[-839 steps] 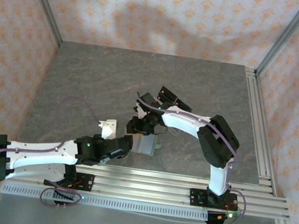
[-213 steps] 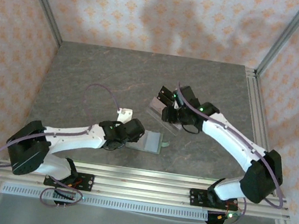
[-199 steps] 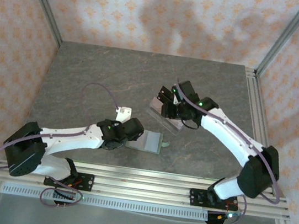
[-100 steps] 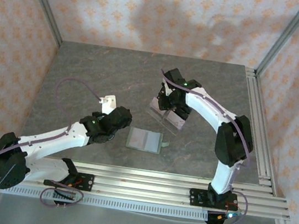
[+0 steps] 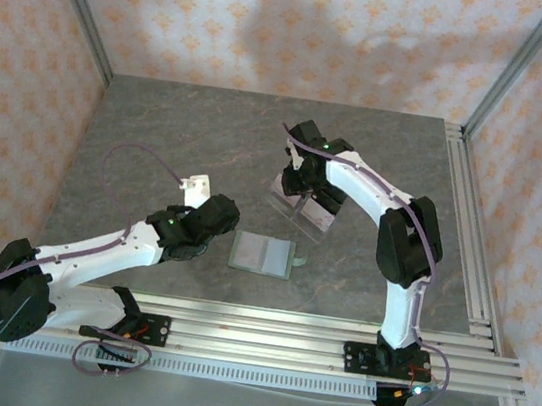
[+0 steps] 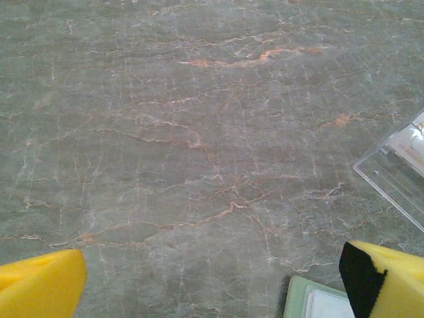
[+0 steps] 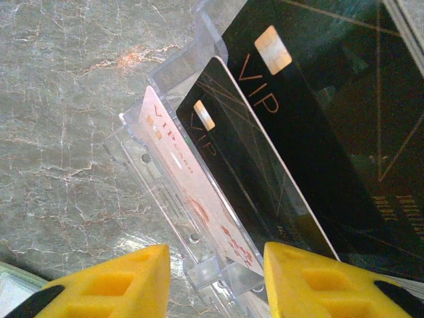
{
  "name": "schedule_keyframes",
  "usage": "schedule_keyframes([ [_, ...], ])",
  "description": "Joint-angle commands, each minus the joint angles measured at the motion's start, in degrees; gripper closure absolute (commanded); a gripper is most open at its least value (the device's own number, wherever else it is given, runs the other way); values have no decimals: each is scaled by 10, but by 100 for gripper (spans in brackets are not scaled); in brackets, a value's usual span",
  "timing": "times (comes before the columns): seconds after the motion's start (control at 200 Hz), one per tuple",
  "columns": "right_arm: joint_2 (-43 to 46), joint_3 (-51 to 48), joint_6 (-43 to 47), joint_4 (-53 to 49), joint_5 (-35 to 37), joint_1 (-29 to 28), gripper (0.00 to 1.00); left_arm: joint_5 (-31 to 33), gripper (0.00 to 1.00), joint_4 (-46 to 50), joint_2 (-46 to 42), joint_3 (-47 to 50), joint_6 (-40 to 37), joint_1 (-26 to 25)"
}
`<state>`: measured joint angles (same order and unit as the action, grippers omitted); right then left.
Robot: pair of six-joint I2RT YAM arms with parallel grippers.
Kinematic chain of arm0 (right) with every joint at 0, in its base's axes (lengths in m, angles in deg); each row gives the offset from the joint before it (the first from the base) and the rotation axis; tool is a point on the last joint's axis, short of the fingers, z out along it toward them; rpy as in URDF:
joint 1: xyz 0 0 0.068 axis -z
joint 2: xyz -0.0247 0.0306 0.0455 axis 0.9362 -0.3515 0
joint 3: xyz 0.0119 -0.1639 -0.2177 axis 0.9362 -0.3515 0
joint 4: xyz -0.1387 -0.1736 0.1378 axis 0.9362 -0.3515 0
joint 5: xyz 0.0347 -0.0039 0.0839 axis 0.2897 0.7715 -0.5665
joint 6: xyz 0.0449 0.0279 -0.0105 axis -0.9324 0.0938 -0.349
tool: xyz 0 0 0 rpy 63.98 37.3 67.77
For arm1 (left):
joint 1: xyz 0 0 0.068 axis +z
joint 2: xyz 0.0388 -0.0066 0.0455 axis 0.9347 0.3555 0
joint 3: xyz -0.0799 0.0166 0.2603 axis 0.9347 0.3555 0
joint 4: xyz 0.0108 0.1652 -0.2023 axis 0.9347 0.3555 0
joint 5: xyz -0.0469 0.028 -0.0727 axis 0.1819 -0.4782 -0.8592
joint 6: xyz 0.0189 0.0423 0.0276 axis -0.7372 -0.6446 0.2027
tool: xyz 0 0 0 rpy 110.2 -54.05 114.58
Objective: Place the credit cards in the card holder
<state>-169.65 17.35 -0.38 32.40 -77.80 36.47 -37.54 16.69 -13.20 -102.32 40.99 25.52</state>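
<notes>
**Right arm lining up on the card stand, card holder lying open**

So the big grey stone-look bench [image 5: 159, 137] has both arms reaching in from the near edge. The right arm is stretched out to the clear acrylic stand [image 5: 302, 209] around mid-bench. The left arm sits low on the left side, its tip just beside the card holder [image 5: 262, 255]. The card holder lies open and flat on the bench, near the stand but not touching it. From above I can't make out any card in it.

The credit cards [image 7: 331, 132] sit in the stand's tiers: two black VIP ones behind and a pink card [image 7: 192, 199] in the front slot.

The right claw [image 7: 212, 285] hovers at the stand's front edge. Its jaws are partly parted around the pink card's lower end, with nothing pinched as far as I can see. The left claw [image 6: 212, 295] is spread wide and empty over bare bench.

Looks like the fetch-a-card step to me. Next it'd need to come down square so the pads catch the card faces and not the acrylic lip. Then close up, pull the card straight out of the slot and carry it over to the card holder.
</notes>
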Motion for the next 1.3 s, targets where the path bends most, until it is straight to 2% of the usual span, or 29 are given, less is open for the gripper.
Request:
schedule_keyframes([
  [0.0,-19,16,13,-15,8,1,59,10,0,16,-9,8,11,8],
  [0.24,-3,-3,25,-17,-18,0,63,7,0,13,-7,10,16,9],
  [0.606,27,-39,29,-4,-18,-7,67,-3,0,7,5,7,20,9],
  [0.921,44,-25,50,30,36,-14,64,-7,0,2,18,3,22,9],
  [1.296,-16,27,93,20,85,-24,64,-9,0,0,30,1,16,9],
])
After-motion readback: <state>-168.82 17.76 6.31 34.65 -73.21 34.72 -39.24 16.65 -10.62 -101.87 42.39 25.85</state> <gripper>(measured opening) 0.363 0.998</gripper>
